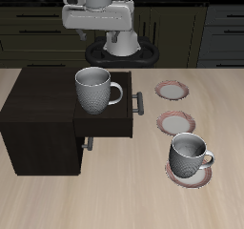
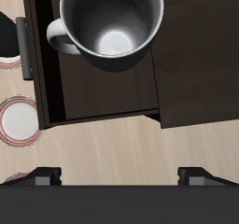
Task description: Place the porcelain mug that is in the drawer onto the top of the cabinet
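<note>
Pale speckled porcelain mug (image 1: pixel 92 90) upright inside the pulled-out dark drawer (image 1: pixel 112 124), handle toward the drawer front. Hand (image 2: pixel 119 176) spread wide above it, gripping nothing. Second grey mug (image 1: pixel 189 156) on a saucer (image 1: pixel 177 176) elsewhere on the desk (image 1: pixel 124 199), beside the cabinet (image 1: pixel 38 104).

I see the porcelain mug (image 1: pixel 94 89) upright in the pulled-out drawer (image 1: pixel 119 124), just above the middle of the exterior frame. It is pale grey-white and speckled, with a dark grey inside and its loop handle turned toward the drawer's grey bar handle. The drawer juts sideways from the cabinet (image 1: pixel 38 118), a low dark brown-black box at the frame's left, flat-topped.
</note>
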